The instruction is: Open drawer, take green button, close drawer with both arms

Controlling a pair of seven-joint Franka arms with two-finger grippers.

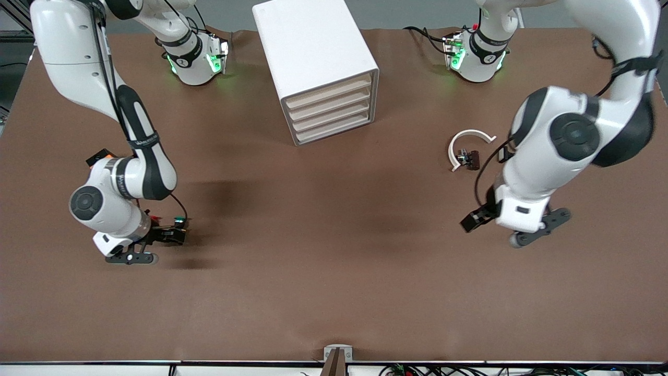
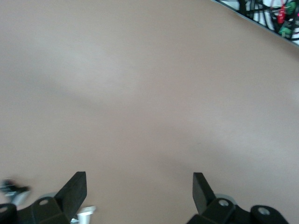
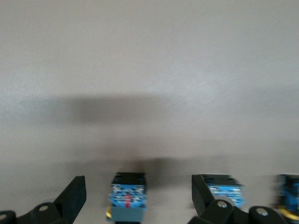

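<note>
The white cabinet point(image 1: 313, 57) stands at the back middle, and every drawer point(image 1: 334, 112) in it is shut. The green-capped button point(image 1: 180, 222) sits on the table toward the right arm's end, right at my right gripper point(image 1: 172, 236). In the right wrist view the right gripper point(image 3: 138, 189) is open around a blue-grey button body point(image 3: 127, 198) that stands free between the fingers. Only a yellowish sliver of its cap shows, so I cannot tell whether it is the green one. My left gripper point(image 1: 472, 222) point(image 2: 140, 186) hangs open over bare table toward the left arm's end.
Two more blue-bodied buttons point(image 3: 226, 191) point(image 3: 289, 196) stand beside the right gripper, and a red bit point(image 1: 147, 213) shows there. A white C-shaped ring point(image 1: 471, 137) with a small dark part point(image 1: 468, 158) lies near the left arm. Cables point(image 2: 280, 18) run along the table's front edge.
</note>
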